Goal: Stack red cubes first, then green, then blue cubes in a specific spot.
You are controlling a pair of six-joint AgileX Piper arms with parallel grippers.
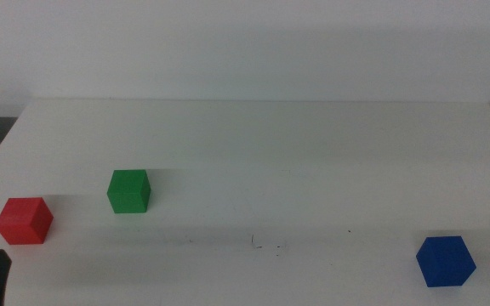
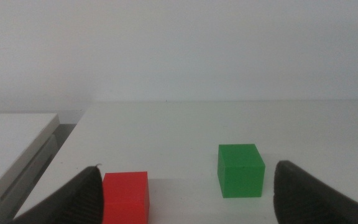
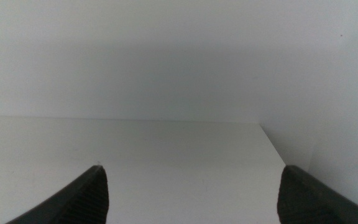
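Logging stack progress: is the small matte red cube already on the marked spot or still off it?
Off it. The small matte red cube sits alone at the white table's left side, away from the faint specks.

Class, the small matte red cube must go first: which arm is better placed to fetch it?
Probably left: the left gripper is open just short of the small matte red cube; the right wrist view shows only bare table.

The white worktop carries three cubes, well apart. The red cube and green cube sit leftward; the blue cube sits far right (faint specks mark the middle front).
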